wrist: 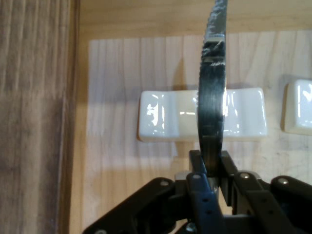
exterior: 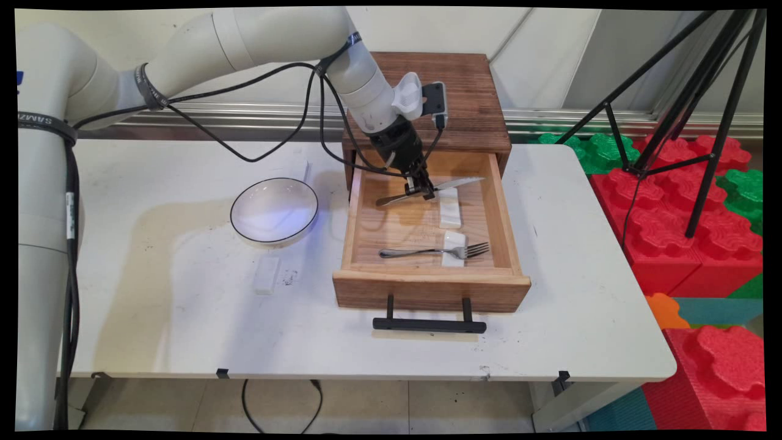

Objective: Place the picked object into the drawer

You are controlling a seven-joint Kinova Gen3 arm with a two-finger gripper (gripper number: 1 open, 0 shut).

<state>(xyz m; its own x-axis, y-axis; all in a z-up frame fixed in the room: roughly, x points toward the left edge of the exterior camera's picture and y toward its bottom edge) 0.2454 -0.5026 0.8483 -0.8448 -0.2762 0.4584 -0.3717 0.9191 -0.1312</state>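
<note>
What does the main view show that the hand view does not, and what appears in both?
Only the main view shows the fork lying on the nearer white rest, the drawer's black handle, the black-rimmed white bowl and a small white block on the table. Only the hand view shows the knife's serrated edge close up. Both show the tool shut on the knife above the farther white rest in the open wooden drawer.
</note>
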